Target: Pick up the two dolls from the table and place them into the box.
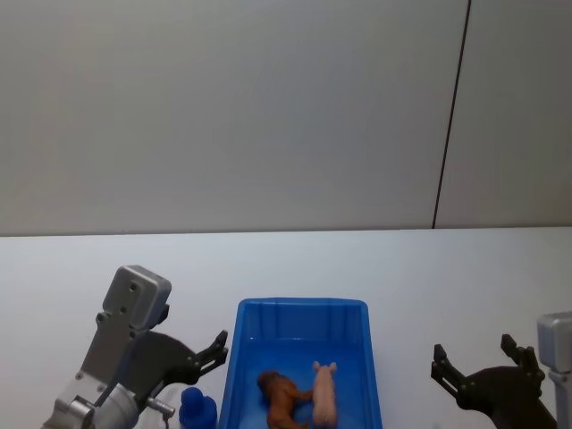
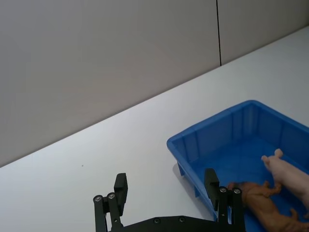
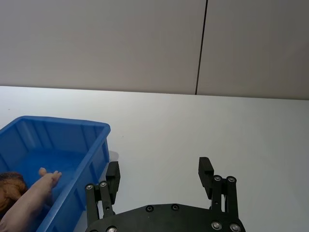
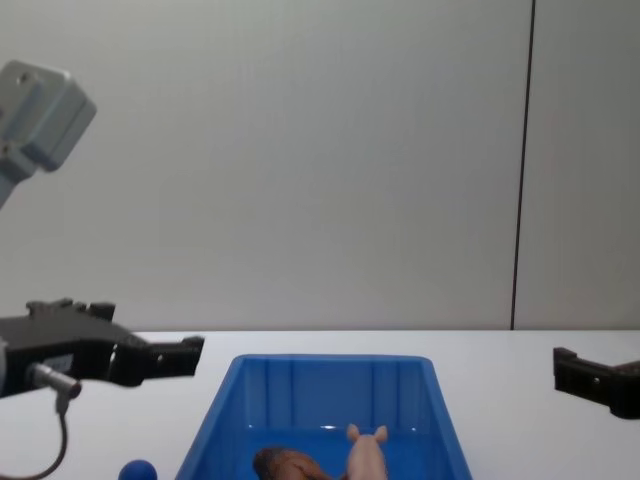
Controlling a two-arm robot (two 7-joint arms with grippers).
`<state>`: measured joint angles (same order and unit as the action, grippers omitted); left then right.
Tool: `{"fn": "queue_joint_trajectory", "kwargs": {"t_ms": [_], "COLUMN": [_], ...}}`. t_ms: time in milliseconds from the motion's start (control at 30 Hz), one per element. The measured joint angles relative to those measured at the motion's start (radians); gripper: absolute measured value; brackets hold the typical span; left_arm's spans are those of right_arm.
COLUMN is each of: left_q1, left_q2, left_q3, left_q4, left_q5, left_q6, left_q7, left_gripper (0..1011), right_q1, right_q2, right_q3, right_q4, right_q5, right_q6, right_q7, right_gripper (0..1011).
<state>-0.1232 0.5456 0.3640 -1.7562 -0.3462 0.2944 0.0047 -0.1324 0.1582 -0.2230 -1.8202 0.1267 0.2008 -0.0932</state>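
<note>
The pale pink pig doll and the brown fuzzy doll lie side by side on the floor of the blue box, touching each other. The brown one is on the side toward the left gripper and the pink one on the side toward the right gripper. The box stands on the white table between the two grippers.

The left gripper hovers just beside the box's left wall, above rim height in the chest view. Its fingers are spread wide with nothing between them. In the left wrist view the brown doll lies just past one fingertip.

The right gripper hangs near the box's right wall, a little farther from it than the left one. Its fingers are also spread wide and empty.

A small dark-blue object sits on the table right below the left gripper, beside the box's left wall. Beyond both grippers rises a plain grey wall with a dark vertical seam on the right gripper's side.
</note>
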Motion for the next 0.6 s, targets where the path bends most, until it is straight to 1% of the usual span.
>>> {"fn": "queue_joint_trajectory", "kwargs": {"t_ms": [300, 600], "left_q1": [0.004, 0.004], "left_q2": [0.02, 0.031], "left_q3": [-0.012, -0.019], "left_q4": [0.025, 0.057], "left_q5": [-0.002, 0.012], "left_q6": [0.035, 0.061], "left_q7": [-0.041, -0.075], "left_gripper": [1002, 1001], "right_q1": [-0.001, -0.002], "right_q2": [0.001, 0.001], "right_q3": [0.001, 0.001], "right_q4": [-0.001, -0.002], "right_q5": [0.001, 0.001], "right_q6": [-0.001, -0.002], "right_q7": [-0.001, -0.002], "right_gripper": [1001, 1001]}}
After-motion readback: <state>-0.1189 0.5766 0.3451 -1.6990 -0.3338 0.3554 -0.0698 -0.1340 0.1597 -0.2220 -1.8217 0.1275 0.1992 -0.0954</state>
